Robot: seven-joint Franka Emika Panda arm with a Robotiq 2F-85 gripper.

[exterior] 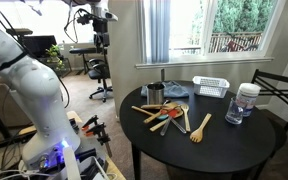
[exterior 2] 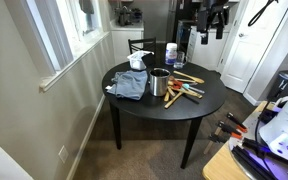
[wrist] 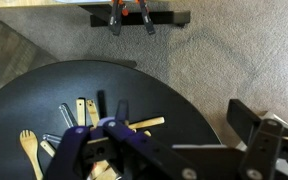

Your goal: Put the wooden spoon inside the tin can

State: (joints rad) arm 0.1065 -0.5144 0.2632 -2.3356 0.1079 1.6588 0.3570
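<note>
Your gripper [exterior 2: 215, 22] hangs high at the upper right of the frame, well above the table [exterior 2: 134, 108] — jaws spread wide, nothing between them. The can [exterior 2: 160, 82] stands upright near the table's middle, with a grey cloth [exterior 2: 129, 85] just to its left. The wooden utensils [exterior 2: 187, 88] lie fanned out just right of it; you cannot pick the spoon out of that pile. In the wrist view the pile sits at lower left, partly behind the gripper. Basket [exterior: 211, 87] and jar [exterior: 246, 103] stand further back.
</note>
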